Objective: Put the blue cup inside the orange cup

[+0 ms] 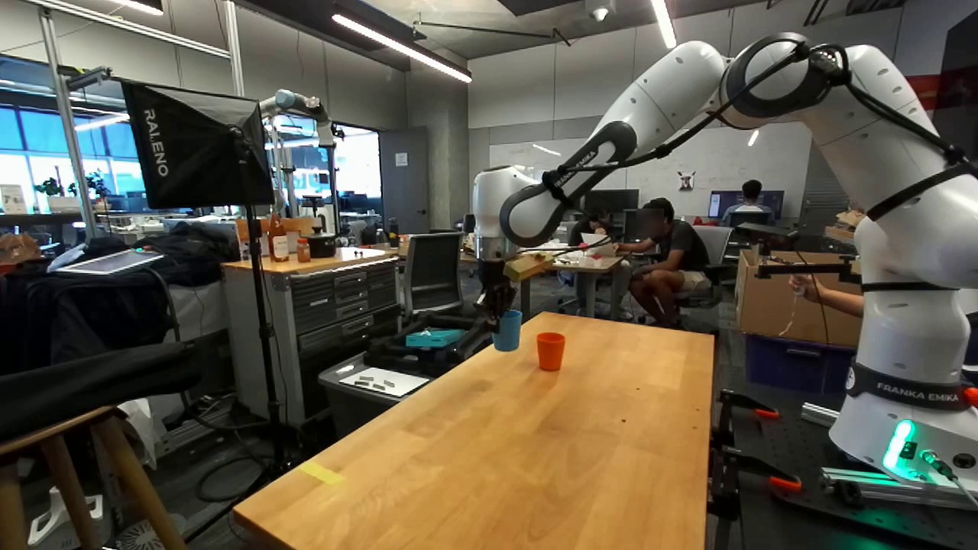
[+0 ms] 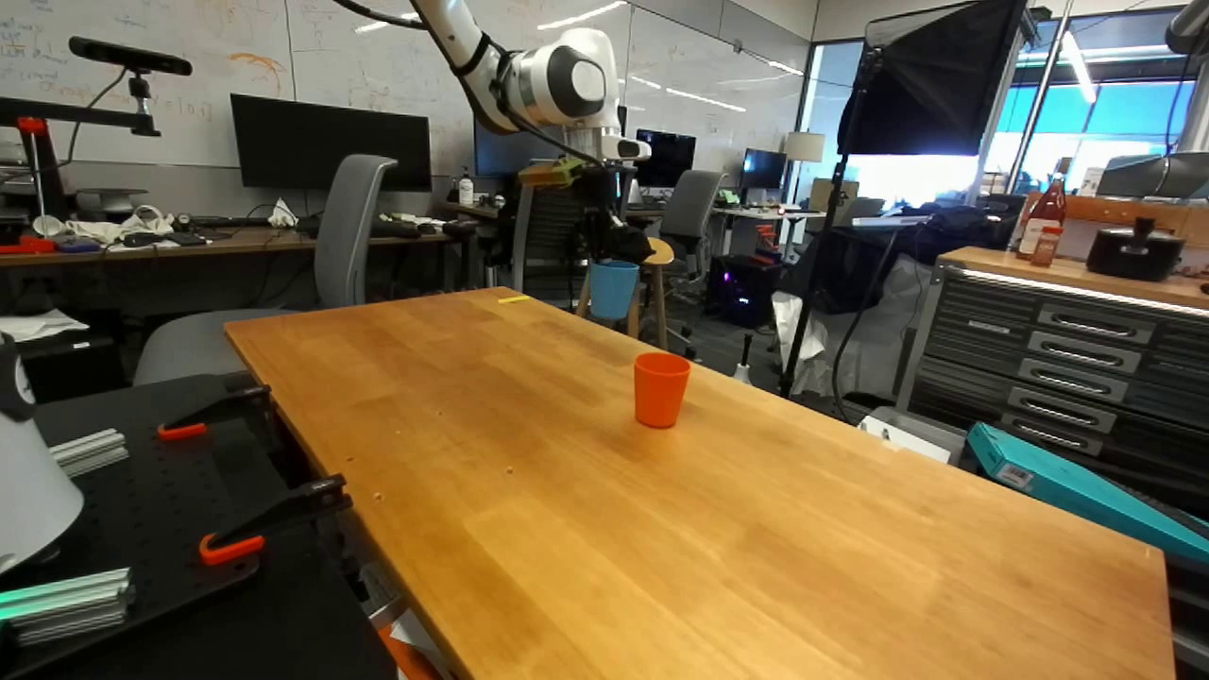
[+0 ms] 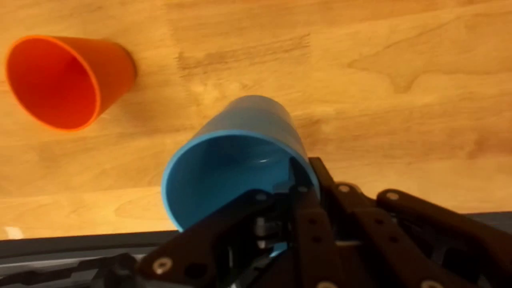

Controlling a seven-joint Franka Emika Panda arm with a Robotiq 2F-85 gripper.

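Observation:
The blue cup [image 1: 508,331] is held in the air, mouth up and about upright. It also shows in an exterior view [image 2: 614,288] and in the wrist view [image 3: 256,114]. My gripper [image 3: 307,170] is shut on its wall at the rim, one finger inside the cup and one outside. The gripper also shows in both exterior views [image 1: 495,305] [image 2: 606,247]. The orange cup [image 1: 550,351] stands upright on the table, apart from the blue cup. It also shows in an exterior view [image 2: 661,389]. In the wrist view the orange cup [image 3: 110,66] is at the upper left.
The wooden table [image 1: 581,458] lies under the cups. Its long edge runs close to the blue cup, with a grey bin [image 1: 344,397] and a teal box [image 2: 1067,482] beyond it. Black clamps with orange tips [image 2: 231,548] grip the black plate by the robot's base.

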